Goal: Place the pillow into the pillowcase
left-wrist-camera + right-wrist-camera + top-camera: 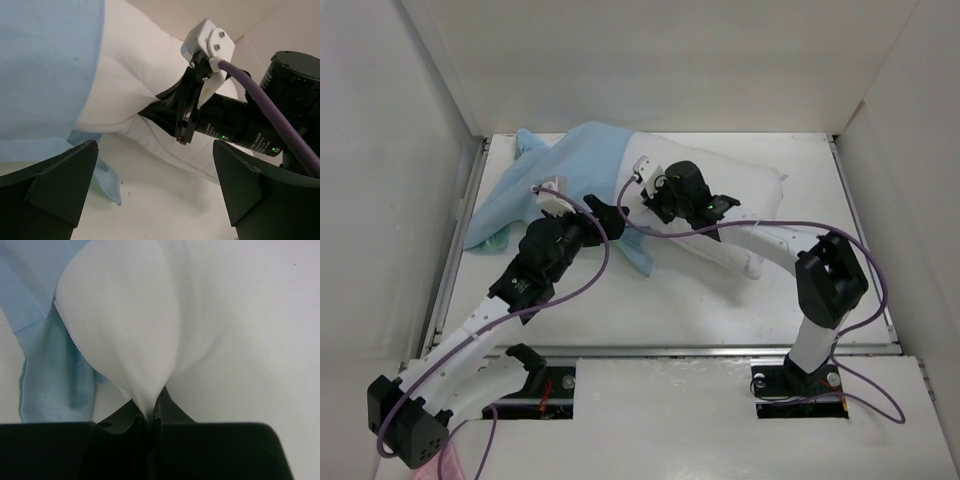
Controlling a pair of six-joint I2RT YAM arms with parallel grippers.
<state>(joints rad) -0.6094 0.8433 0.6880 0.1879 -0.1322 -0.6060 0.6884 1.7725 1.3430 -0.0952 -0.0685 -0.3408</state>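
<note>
Pinching a ridge of white fabric, the right claw (pixel 150 412) grips the pillow (pixel 745 195), jaws nearly together on the fold. The pillow lies across the far half of the bench (pixel 700 300). Meanwhile the left claw (pixel 155 190) hangs wide and empty just beside the edge of the pillowcase (pixel 565 165). That light-blue cloth covers only the pillow's left end; draped over it or truly around it, I cannot tell. Most of the cushion sits bare, so I judge the job barely begun: the mouth needs opening and nearly the whole pillow feeding in.
</note>
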